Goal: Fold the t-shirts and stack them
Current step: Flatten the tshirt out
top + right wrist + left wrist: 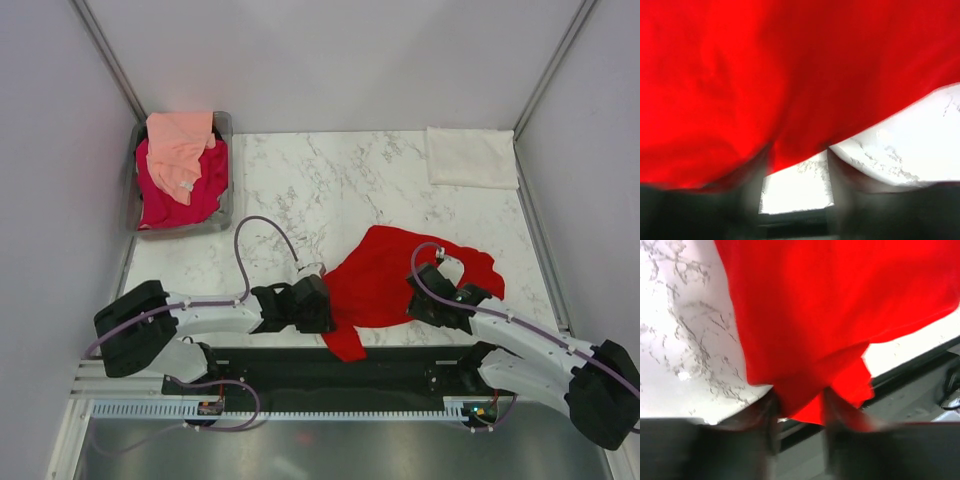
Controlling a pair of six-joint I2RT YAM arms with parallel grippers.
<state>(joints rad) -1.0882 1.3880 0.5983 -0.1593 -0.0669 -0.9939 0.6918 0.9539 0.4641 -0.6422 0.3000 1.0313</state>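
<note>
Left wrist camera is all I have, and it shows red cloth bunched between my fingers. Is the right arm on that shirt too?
Observer: The right gripper is at the right side of the red t-shirt, with cloth between its fingers. It is not clamped yet.
Operator: Any finished stack yet?
Observer: One folded cream-white t-shirt lies at the far right corner of the table.
Operator: What's left to fold?
Observer: A magenta-pink t-shirt and a peach t-shirt sit in the grey bin at far left.
</note>
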